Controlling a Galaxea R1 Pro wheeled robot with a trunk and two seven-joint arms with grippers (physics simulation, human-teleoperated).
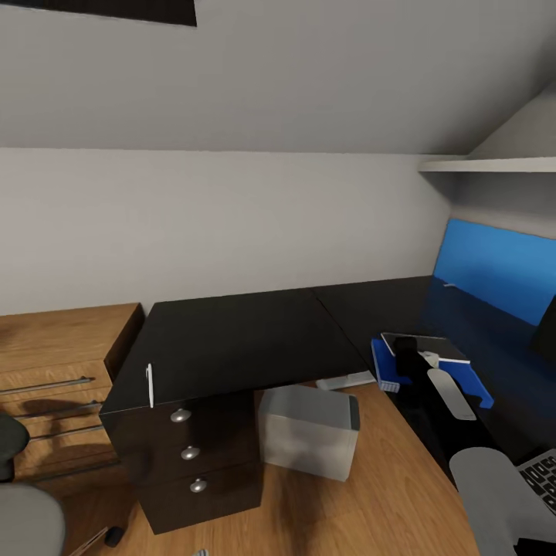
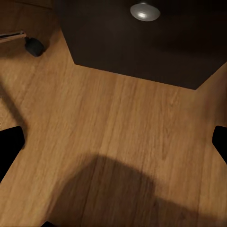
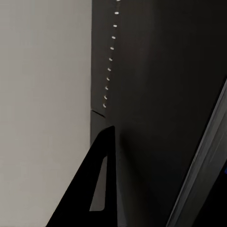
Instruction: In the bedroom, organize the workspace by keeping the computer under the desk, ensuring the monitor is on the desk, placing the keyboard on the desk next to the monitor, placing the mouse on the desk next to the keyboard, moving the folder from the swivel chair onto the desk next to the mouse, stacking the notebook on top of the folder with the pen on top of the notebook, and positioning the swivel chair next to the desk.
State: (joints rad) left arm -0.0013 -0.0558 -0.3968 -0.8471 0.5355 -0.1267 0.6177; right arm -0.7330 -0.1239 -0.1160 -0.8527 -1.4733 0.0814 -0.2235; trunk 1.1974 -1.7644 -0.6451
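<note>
The black desk [image 1: 232, 340] runs from the drawer unit to the right wall. A white pen [image 1: 150, 384] lies at its left edge. The blue folder [image 1: 481, 388] lies on the desk's right wing with the dark notebook [image 1: 432, 346] just above it. My right gripper [image 1: 413, 363] holds the notebook; one black finger [image 3: 101, 189] shows against a dark surface. The grey computer [image 1: 309, 421] stands on the floor under the desk. The keyboard [image 1: 544, 479] and monitor [image 1: 547, 328] sit at the right edge. My left gripper [image 2: 113, 146] is open above bare floor. The mouse is out of view.
The swivel chair [image 1: 23, 517] stands at the lower left, one caster [image 2: 34, 46] near the drawer unit [image 1: 193, 463] with its silver knob [image 2: 145, 10]. A wooden chest of drawers [image 1: 54, 371] flanks the desk. A blue wall panel [image 1: 494, 266] and a white shelf [image 1: 494, 164] are at the right.
</note>
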